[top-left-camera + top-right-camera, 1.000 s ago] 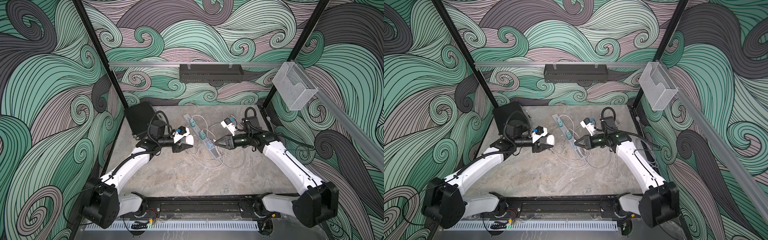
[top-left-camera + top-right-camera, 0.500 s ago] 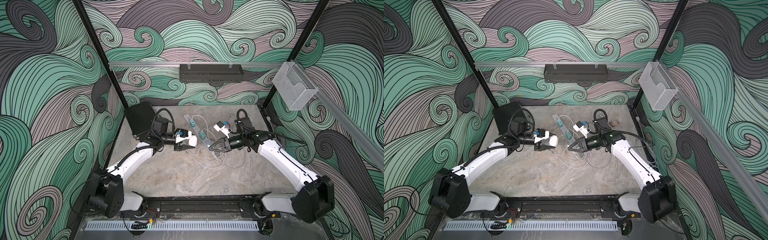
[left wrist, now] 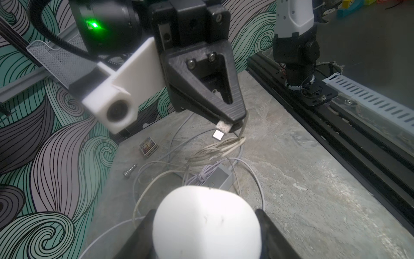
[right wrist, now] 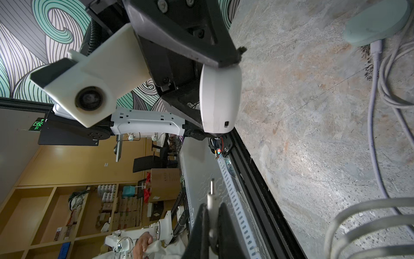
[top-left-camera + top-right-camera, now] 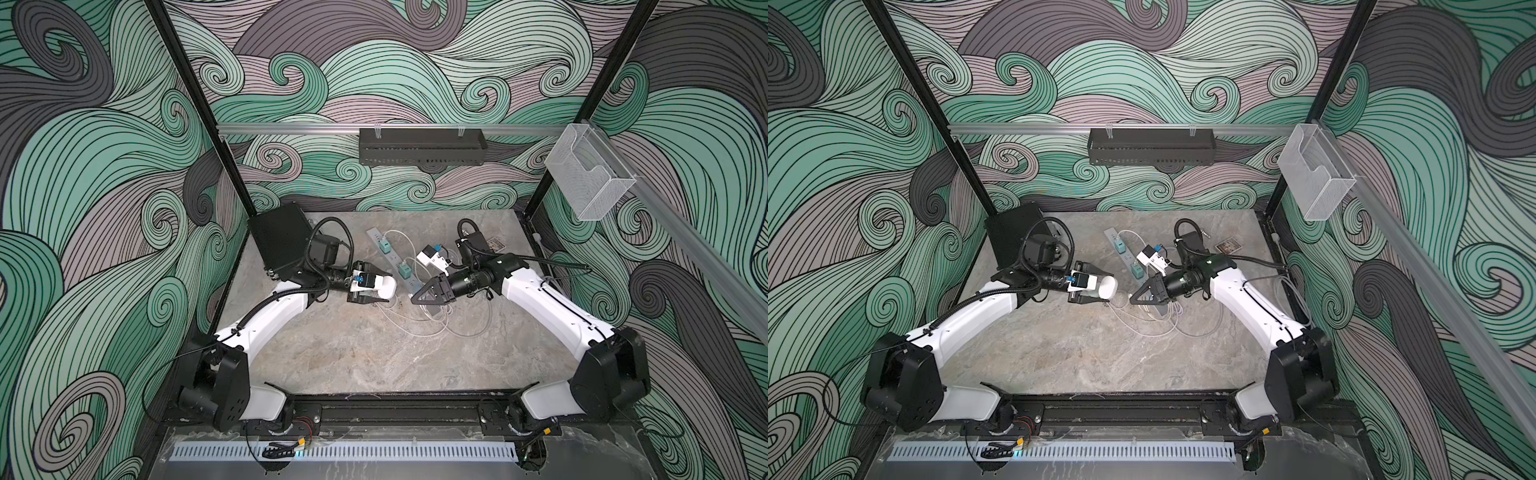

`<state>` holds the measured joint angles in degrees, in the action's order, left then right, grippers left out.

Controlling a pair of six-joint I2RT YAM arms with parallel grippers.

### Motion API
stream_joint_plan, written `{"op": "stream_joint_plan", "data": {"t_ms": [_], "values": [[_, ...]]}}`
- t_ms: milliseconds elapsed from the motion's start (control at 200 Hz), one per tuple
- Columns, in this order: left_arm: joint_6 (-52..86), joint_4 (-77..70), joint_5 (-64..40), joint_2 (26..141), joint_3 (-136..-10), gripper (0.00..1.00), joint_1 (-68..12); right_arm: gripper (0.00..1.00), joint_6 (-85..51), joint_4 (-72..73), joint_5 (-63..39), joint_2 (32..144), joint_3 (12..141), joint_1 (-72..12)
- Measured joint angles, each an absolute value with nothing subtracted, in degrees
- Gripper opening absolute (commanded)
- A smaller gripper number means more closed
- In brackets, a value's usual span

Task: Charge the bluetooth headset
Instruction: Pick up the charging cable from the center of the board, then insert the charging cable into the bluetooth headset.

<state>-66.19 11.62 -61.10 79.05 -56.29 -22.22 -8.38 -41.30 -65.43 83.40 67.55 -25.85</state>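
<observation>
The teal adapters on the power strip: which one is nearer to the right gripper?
The front adapter, close to the right gripper; the rear adapter sits farther back on the strip, toward the wall.

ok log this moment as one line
left gripper: shut on white case | right gripper: shut on cable plug | cable plug facing white case, apart, not inserted

In both top views, you have the headset case (image 5: 388, 286) in the left gripper (image 5: 377, 288) just left of frame centre, near but apart from the right gripper (image 5: 414, 298), which pinches the cable plug (image 3: 220, 131), just right of centre. The power strip (image 5: 390, 259) lies behind them toward upper centre, and the cable tangle (image 5: 432, 328) lies on the table (image 5: 374, 361) below the right gripper.
</observation>
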Motion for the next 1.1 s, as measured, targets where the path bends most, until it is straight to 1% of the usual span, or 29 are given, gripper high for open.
{"op": "stream_joint_plan", "data": {"t_ms": [235, 455, 1101], "values": [[-68.5, 12.3, -61.9, 79.0, -56.3, 0.28, -22.8, 0.02, -4.4, -45.2, -64.9, 86.1, 69.7, -28.1], [-70.0, 13.2, -61.9, 78.9, -56.2, 0.28, -24.2, 0.01, -2.3, -47.1, -64.9, 89.1, 72.1, -28.3], [-70.5, 13.4, -61.5, 78.9, -56.2, 0.25, -25.8, 0.00, 2.1, -50.1, -64.5, 90.8, 73.4, -28.8]]}}
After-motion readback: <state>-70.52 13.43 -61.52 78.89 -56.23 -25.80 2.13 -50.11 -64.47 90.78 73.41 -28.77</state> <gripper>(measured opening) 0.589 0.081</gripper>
